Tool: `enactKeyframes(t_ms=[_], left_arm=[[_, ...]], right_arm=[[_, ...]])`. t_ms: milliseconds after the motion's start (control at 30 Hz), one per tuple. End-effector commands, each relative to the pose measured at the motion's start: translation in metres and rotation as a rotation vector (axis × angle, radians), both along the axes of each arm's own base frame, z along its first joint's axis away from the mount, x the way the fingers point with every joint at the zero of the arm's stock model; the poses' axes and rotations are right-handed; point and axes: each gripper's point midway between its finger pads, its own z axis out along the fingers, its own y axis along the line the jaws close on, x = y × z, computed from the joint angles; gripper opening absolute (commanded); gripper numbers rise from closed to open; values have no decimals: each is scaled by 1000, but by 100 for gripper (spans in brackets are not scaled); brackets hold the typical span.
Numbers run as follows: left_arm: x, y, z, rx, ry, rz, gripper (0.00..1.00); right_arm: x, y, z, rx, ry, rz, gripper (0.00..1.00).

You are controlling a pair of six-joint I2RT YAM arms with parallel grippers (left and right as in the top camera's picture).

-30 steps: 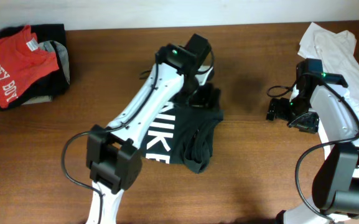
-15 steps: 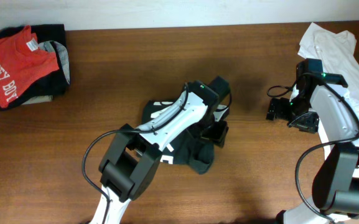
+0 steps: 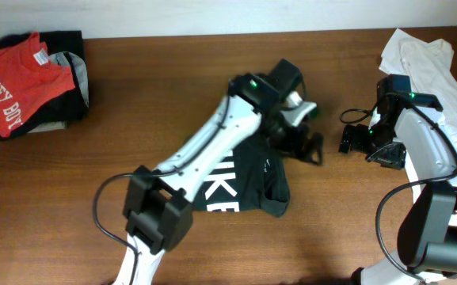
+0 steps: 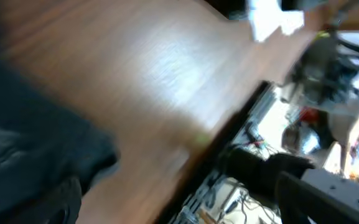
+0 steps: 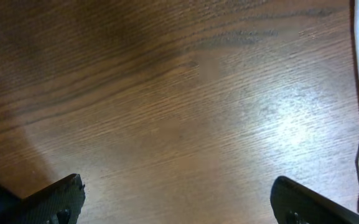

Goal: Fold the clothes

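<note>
The shirt (image 3: pixel 252 178) is seen lying on the table (image 3: pixel 133 119), just beside the left gripper (image 3: pixel 306 146), whose blurred jaws are wide open. The right gripper (image 3: pixel 353 141) is held wide open, well apart from the shirt.

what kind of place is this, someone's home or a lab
Likely a robotics lab bench, not a home: a left arm and right arm stand at a wooden table, and cables and hardware lie past its edge.

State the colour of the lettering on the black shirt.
White lettering on the black shirt; clearest in the overhead view.
</note>
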Motion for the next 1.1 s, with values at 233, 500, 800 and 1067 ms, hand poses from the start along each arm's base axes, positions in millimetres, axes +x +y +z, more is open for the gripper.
enactKeyframes(t_ms=[233,500,800,1067], left_arm=[[96,257,-57,379,127,444,99],[49,231,-128,164,209,228,99],[28,187,-176,82,205,239,60],[160,313,-153,397,-136,618,1]], right_arm=[[2,-1,4,-4,-12,-3,99],[2,-1,4,-4,-12,-3,99],[2,-1,4,-4,-12,-3,99],[2,-1,4,-4,-12,-3,99]])
